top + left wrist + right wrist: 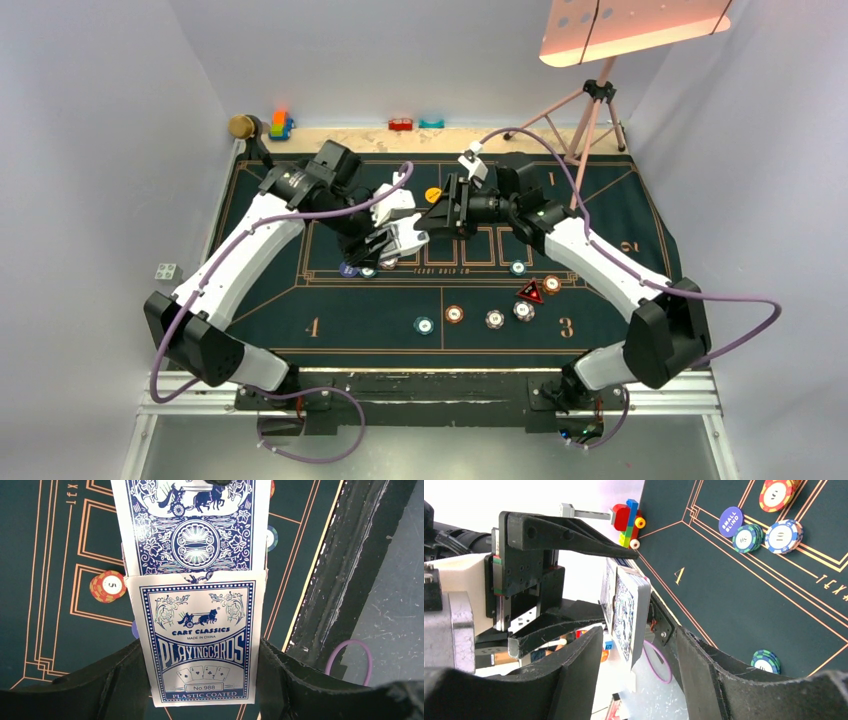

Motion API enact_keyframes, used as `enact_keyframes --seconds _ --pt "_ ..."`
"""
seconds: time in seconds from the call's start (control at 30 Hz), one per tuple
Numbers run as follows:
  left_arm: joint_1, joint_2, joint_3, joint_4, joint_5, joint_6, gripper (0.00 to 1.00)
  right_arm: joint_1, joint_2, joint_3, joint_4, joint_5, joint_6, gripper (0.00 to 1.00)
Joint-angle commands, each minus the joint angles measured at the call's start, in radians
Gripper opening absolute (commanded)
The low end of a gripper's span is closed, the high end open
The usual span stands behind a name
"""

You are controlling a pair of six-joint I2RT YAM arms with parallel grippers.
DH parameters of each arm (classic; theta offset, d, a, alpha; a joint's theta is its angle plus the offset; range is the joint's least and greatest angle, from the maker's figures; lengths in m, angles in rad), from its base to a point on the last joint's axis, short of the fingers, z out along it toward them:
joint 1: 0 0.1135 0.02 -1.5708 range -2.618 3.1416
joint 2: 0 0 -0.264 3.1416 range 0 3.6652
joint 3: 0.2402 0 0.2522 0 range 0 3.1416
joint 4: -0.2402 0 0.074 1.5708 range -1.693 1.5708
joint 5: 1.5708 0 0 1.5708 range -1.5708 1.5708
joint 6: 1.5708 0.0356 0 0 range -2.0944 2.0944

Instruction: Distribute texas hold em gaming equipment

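There, the left hand (400, 240) gripped the card box (199, 645) above the green mat's (330, 300) middle. The right hand (636, 642) stood wide around it.

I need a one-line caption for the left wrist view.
Left gripper clamps a blue-and-white cardboard playing-card box above the dark green felt mat.

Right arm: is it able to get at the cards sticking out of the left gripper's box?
Probably yes: the right gripper stands open astride the cards, nothing between, and the left gripper is shut on the box lower down.
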Motion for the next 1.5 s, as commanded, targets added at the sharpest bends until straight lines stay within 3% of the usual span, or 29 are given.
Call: enact_keyframes --seconds 0.0,0.37,0.7,1.0,1.17,1.27,1.47 --pt "-0.021 0.004 0.011 -0.016 -0.029 0.011 0.08 0.017 0.023 0.031 0.03 -0.022 -0.018 0.6" --pt "-0.041 0.004 0.018 -0.046 -0.008 0.015 0.07 0.053 0.102 0.028 0.081 -0.026 -0.024 0.6" --pt "-0.042 -0.01 0.008 -0.046 0.04 0.012 0.03 0.051 0.063 -0.05 0.104 -0.028 -0.029 0.47" --pt "-0.042 -0.036 -0.027 -0.018 0.069 -0.005 0.0 0.03 0.015 -0.091 0.091 -0.018 -0.035 0.43" --pt "-0.042 -0.042 -0.042 0.006 0.071 -0.014 0.0 0.024 -0.005 -0.107 0.112 -0.019 -0.014 0.5" --pt "-0.043 -0.035 -0.038 0.011 0.062 -0.014 0.0 0.03 -0.013 -0.139 0.235 -0.04 0.067 0.56" --pt "-0.043 -0.009 -0.002 0.012 0.046 -0.018 0.0 0.081 0.025 -0.137 0.376 -0.076 0.159 0.57"
